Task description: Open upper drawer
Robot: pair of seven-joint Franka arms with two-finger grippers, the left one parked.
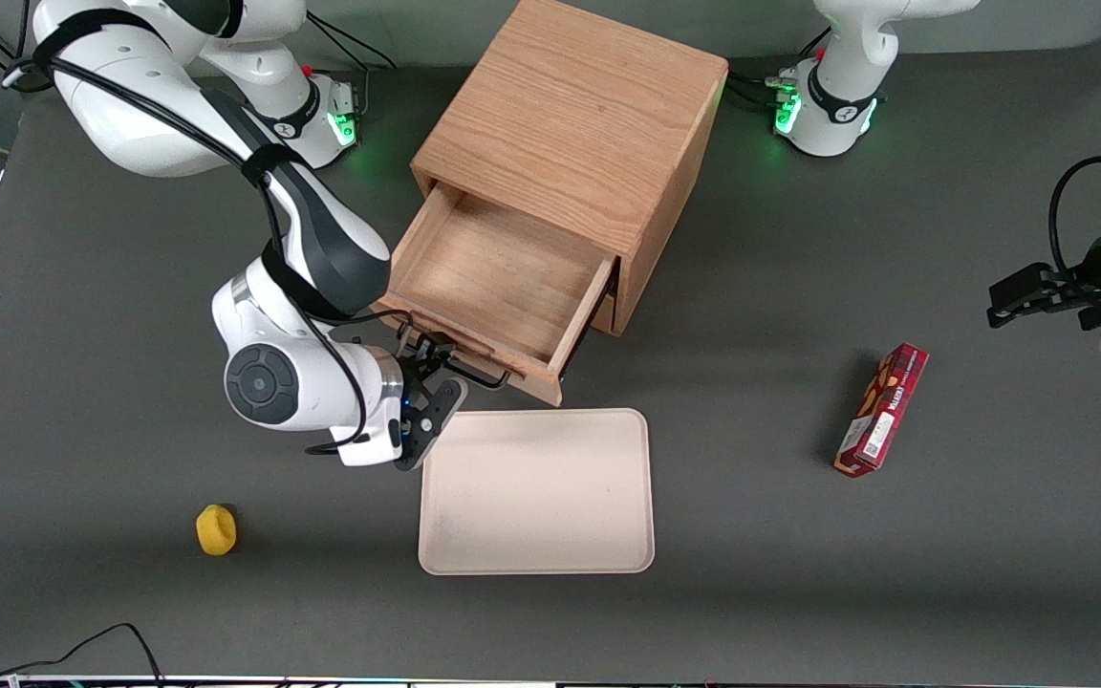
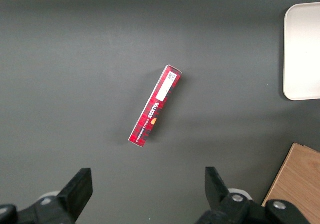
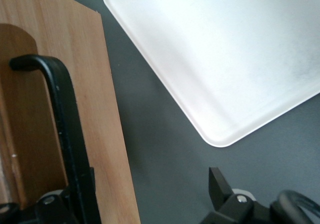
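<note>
- Fingers: your gripper (image 1: 438, 368) sits at the black wire handle (image 1: 460, 360) of the upper drawer (image 1: 498, 282); in the right wrist view one finger (image 3: 222, 186) stands well apart from the handle (image 3: 67, 134), so the fingers are spread, with the bar beside one of them and nothing pinched.
- Location: the drawer stands pulled well out of the wooden cabinet (image 1: 574, 124), its bare floor showing; its front panel lies close to the cream tray (image 1: 536, 492), nearer the front camera than the cabinet.
- Judgement: the opening looks not yet done; the step in hand is likely pulling the drawer further out.
- Advice: if you pull further, keep the pull straight along the drawer's own line; a sideways drag could jam it or shift the cabinet; the tray lies flat on the table, below the drawer's path.
- Advice: when you draw away, keep the fingers wide so they do not snag the bar.
- Views: only the front view shows how far out the drawer is, plus the yellow object (image 1: 216, 529); only the right wrist view shows the gap between finger and bar.
- Views: the lower drawer is hidden under the open one; I cannot tell its state.
</note>
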